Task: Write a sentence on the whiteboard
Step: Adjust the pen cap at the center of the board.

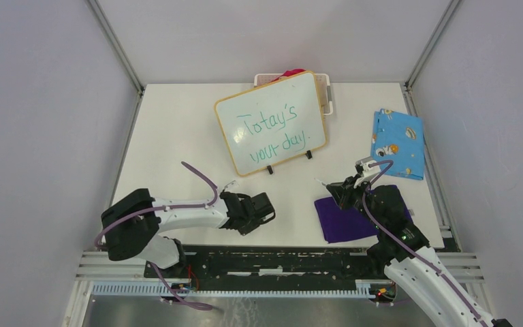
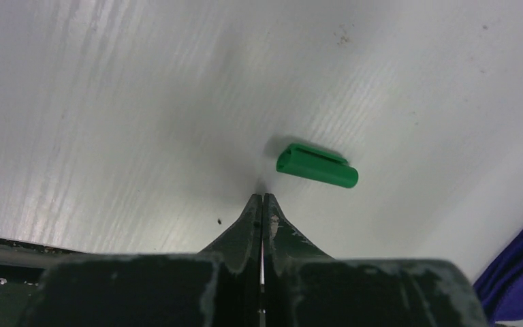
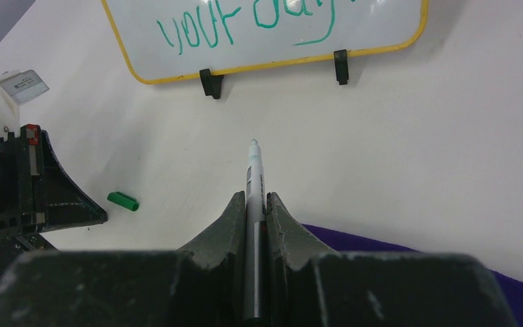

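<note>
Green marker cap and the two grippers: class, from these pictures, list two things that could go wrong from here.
1. The left gripper is shut on nothing; the green cap lies on the table just beyond its tips, so pushing forward could knock it away instead of grasping it.
2. The right gripper holds the marker with its tip bare, pointing toward the whiteboard; a stray move might mark the table or smear the sentence.

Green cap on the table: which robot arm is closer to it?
Left. The left tool, shut and empty, has its tips just short of the green cap. The right tool, gripping the marker, is farther off by the purple cloth.
</note>
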